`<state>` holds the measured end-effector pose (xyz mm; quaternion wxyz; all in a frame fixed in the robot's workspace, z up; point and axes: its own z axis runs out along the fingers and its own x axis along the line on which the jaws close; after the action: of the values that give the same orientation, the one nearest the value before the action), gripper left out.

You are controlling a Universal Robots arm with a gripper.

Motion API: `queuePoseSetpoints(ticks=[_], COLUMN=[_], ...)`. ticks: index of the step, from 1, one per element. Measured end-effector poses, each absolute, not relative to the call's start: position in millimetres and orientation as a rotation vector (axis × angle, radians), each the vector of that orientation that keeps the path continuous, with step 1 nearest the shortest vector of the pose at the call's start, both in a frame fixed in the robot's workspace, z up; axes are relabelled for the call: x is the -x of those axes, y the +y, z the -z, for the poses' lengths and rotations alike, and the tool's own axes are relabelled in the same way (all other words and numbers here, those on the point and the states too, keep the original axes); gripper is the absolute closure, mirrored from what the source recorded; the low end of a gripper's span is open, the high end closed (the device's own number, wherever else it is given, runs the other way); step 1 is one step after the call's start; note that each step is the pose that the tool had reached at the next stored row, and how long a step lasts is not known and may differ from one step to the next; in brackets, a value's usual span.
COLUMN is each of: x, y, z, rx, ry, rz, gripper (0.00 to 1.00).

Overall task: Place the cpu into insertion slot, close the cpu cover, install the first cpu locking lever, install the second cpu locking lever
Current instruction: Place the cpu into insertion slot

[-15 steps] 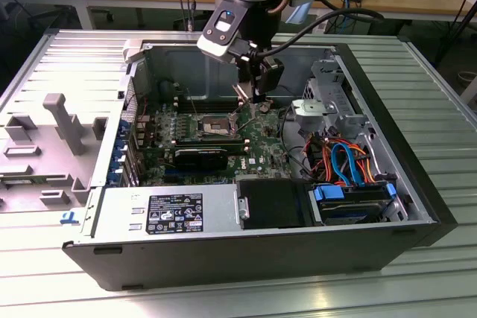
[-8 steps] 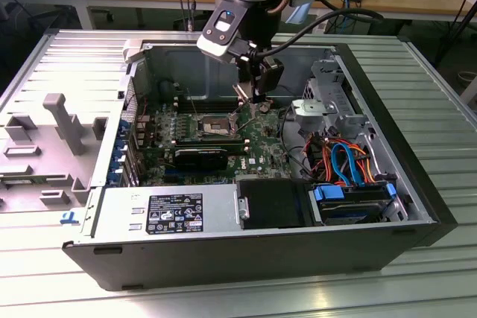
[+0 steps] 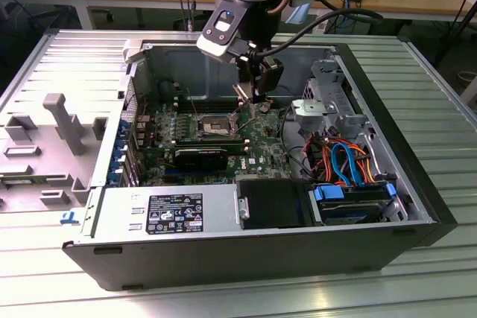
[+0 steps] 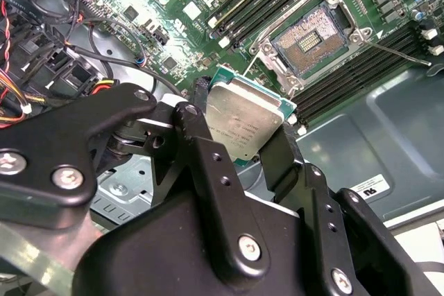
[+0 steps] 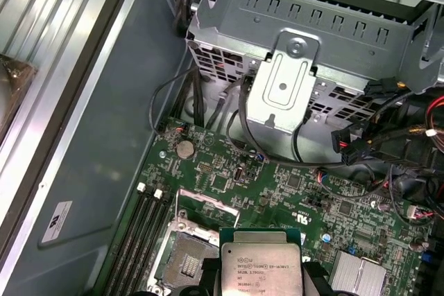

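black metal gripper holds the small flat silvery square cpu over the green board

its jaws are clamped on the chip's edges. the chip is near the square metal-rimmed insertion slot, not in it. if it goes in crooked or slips, the tiny pins could bend.

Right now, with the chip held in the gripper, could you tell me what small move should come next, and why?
Probably shift the gripper sideways toward the insertion slot: it grips the cpu above the board, beside the slot rather than over it, and the slot's dark centre lies bare.
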<state>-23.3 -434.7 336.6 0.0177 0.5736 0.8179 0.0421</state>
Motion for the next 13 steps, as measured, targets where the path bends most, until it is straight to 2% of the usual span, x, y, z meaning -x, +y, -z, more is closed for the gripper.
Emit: queuePoseSetpoints(ticks=[13], x=[23.3], y=[-434.7], z=[-336.5], rx=[-1.791], ry=[2.534], rz=[-0.131], gripper=[0.45])
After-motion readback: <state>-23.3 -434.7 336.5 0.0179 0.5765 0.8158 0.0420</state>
